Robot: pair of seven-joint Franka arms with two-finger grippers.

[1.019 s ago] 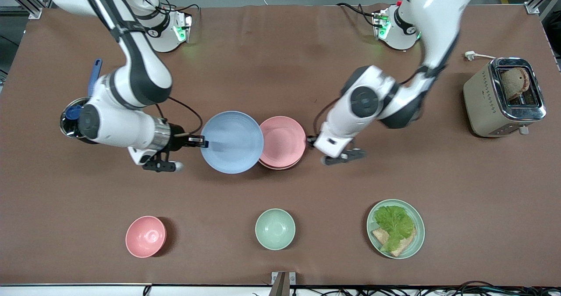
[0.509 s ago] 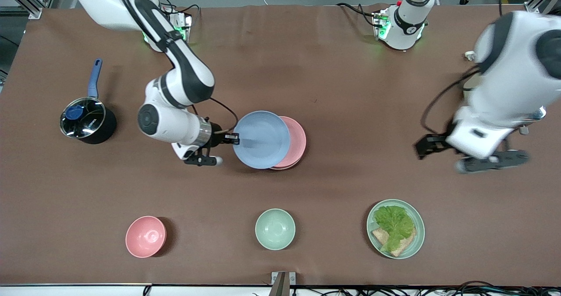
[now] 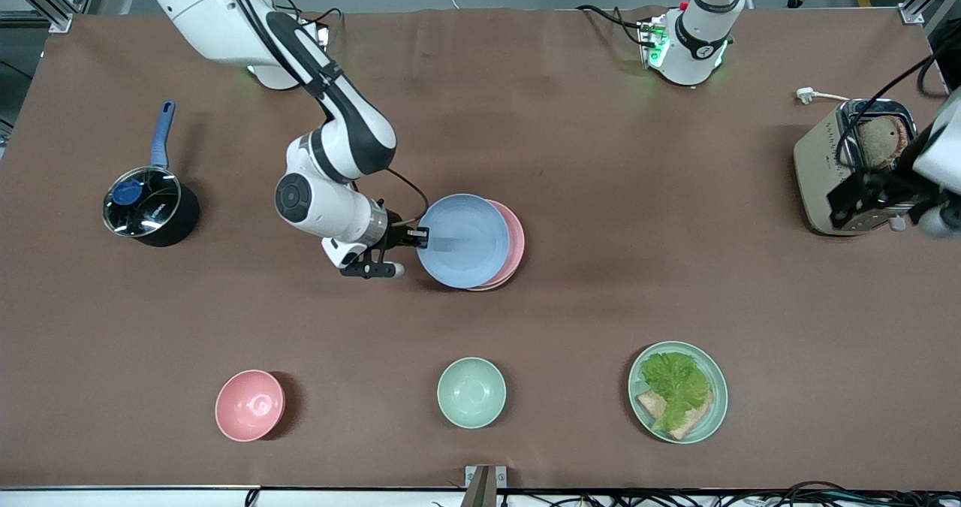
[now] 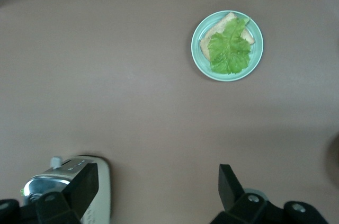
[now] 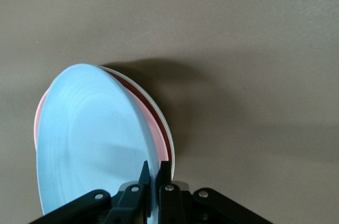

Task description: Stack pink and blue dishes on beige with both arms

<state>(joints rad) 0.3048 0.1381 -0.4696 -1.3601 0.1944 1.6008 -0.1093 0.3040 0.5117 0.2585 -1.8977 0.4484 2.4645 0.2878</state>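
My right gripper (image 3: pixel 423 237) is shut on the rim of the light blue plate (image 3: pixel 464 240), at the edge toward the right arm's end. It holds the plate tilted over the pink plate (image 3: pixel 516 238). The right wrist view shows the fingertips (image 5: pixel 153 168) pinching the blue plate (image 5: pixel 90 139), with the pink plate (image 5: pixel 38 123) under it. Only a thin cream rim of the beige plate (image 5: pixel 159 112) peeks out beneath the pink one. My left gripper (image 3: pixel 852 205) hangs open over the toaster at the left arm's end, its fingers (image 4: pixel 228 181) wide apart and holding nothing.
A toaster (image 3: pixel 863 165) with a bread slice stands at the left arm's end. A dark pot (image 3: pixel 150 206) with a blue handle sits at the right arm's end. Nearer the camera are a pink bowl (image 3: pixel 249 405), a mint bowl (image 3: pixel 471 392) and a green plate (image 3: pixel 678 392) of lettuce and bread.
My right gripper has carried the blue plate sideways until it covers most of the pink plate. The left arm swung away from the plates to over the toaster.
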